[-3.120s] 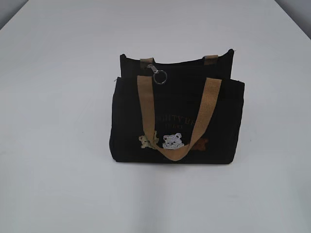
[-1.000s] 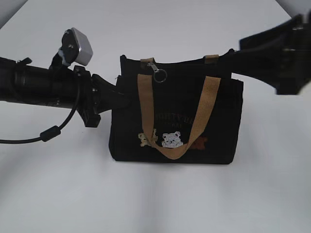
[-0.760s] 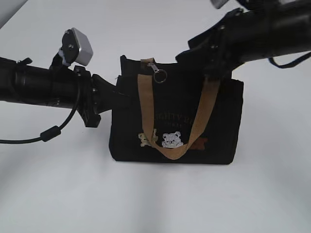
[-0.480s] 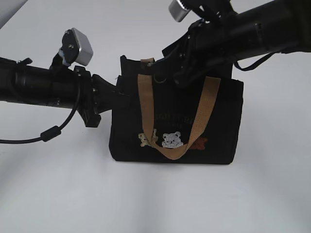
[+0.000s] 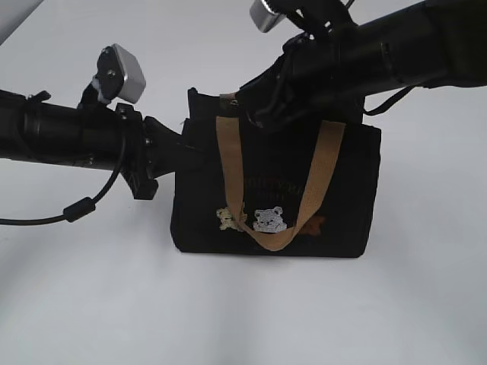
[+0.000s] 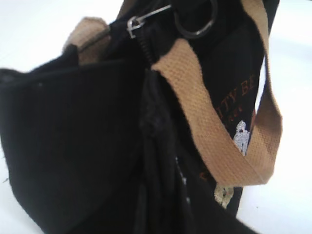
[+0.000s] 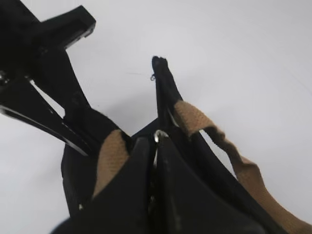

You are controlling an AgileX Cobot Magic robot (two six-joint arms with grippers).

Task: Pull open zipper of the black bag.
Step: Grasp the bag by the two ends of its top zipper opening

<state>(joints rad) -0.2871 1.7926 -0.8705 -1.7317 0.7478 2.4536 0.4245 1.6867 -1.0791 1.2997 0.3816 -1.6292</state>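
Right wrist view shows the right gripper with jaws closed on the zipper atop the soft, light bag on the worktop, its end pinched in the left gripper.

White table, plain matte surface. Black bag stands upright directly on it, centre, slightly right. Soft shadow under bag, near side. Grey edge at far-left corner.
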